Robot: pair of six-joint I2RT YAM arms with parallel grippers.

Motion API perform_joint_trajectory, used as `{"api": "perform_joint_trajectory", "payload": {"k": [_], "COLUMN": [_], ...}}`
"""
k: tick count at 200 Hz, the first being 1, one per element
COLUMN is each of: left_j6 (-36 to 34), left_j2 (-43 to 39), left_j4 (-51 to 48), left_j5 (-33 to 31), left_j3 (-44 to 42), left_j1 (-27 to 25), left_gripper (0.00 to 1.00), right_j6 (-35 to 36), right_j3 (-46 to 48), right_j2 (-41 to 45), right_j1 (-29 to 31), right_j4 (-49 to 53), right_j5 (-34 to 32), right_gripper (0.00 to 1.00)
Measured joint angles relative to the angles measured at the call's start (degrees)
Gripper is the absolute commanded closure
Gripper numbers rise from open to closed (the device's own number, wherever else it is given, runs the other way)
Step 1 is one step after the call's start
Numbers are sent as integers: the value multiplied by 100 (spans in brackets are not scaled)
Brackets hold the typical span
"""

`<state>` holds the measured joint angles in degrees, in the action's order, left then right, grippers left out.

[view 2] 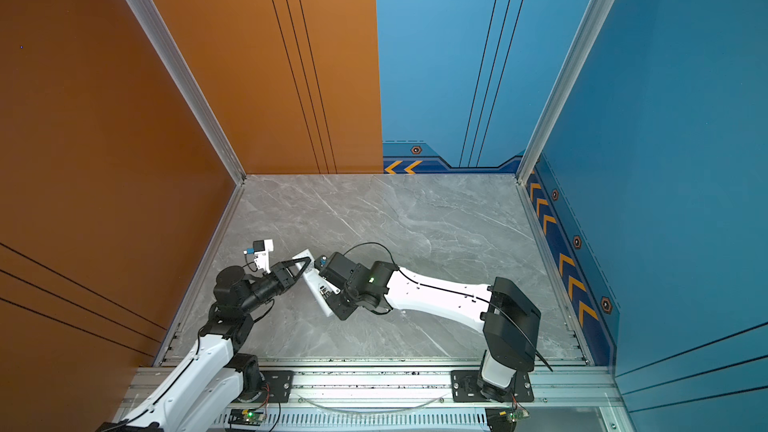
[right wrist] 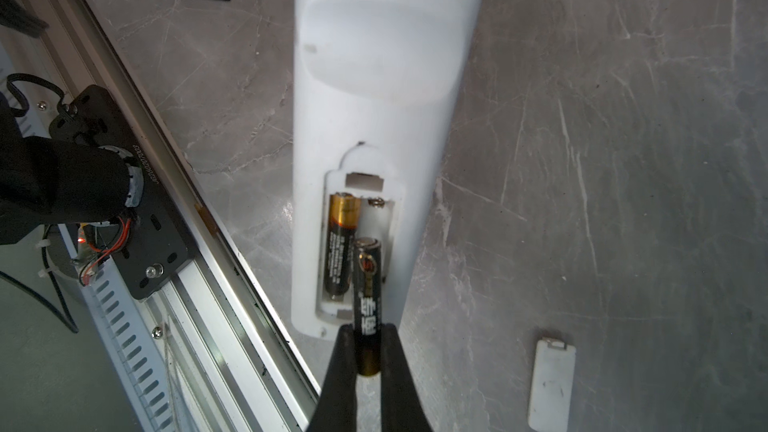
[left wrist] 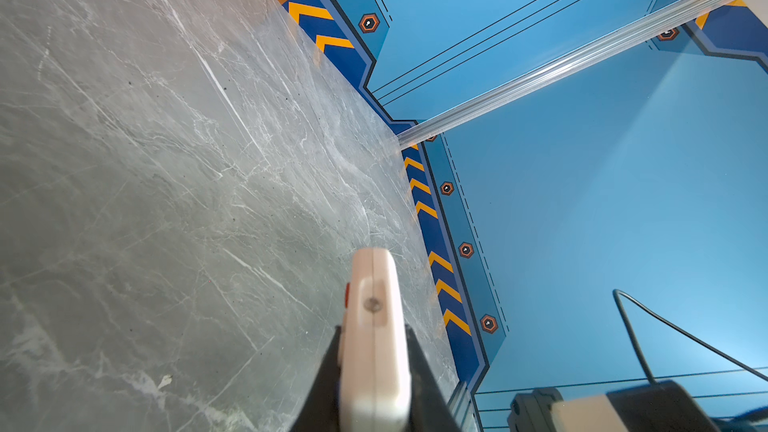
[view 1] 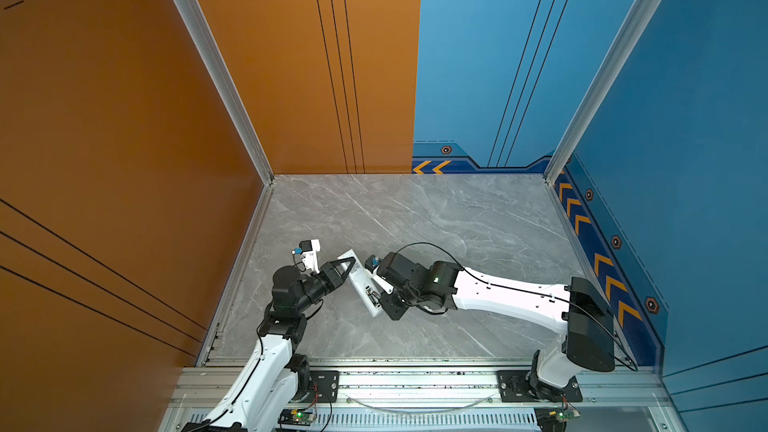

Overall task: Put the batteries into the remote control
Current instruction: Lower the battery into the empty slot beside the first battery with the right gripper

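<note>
Over the grey table (view 1: 457, 222), in both top views, the left gripper (view 1: 349, 268) is clamping the remote control (view 1: 360, 284) near its far end and holding it slanted with its back face up. This is probably to present the near end to the other arm. At that near end the right gripper (view 1: 375, 295) is reaching in, though its load is too small to make out from above.

Seen from the left wrist, the remote control is running straight out between the black fingers (left wrist: 320, 388), which are pinching it on its front and back. That steady hold is likely meant to resist the push of insertion.

Seen from the right wrist, the battery bay (right wrist: 361, 238) at the remote control's near end is lying open, with the seated battery (right wrist: 340, 243) filling one slot. The right gripper is squeezing the loose battery (right wrist: 368, 305) by its tail, so the nose is hanging free over the empty slot, tilted and not yet down in it. The bay cover (right wrist: 550, 384) is lying on the table, apart from the remote control's near end and out of the way
</note>
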<state>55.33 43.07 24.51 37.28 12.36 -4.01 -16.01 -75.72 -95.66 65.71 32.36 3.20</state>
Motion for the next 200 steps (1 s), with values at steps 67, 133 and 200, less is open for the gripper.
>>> {"api": "perform_joint_trajectory", "payload": {"k": [67,133,200], "left_j6": [-2,17,61], "left_j2": [0,-63,-184], "left_j4": [-13,-33,-37], "left_j5": [0,-238,-452], "left_j3": [-20,-129,-232], "left_j1": [11,26,26], "left_gripper": [100,100,100], "right_j6": [-42,-42,-39], "right_j3": [-125,-348,-544], "right_j2": [-181,-470,-693], "right_j1": [17,35,68], "right_j4": [9,83,179], "right_j5": [-76,-225,-330], "right_gripper": [100,100,99]}}
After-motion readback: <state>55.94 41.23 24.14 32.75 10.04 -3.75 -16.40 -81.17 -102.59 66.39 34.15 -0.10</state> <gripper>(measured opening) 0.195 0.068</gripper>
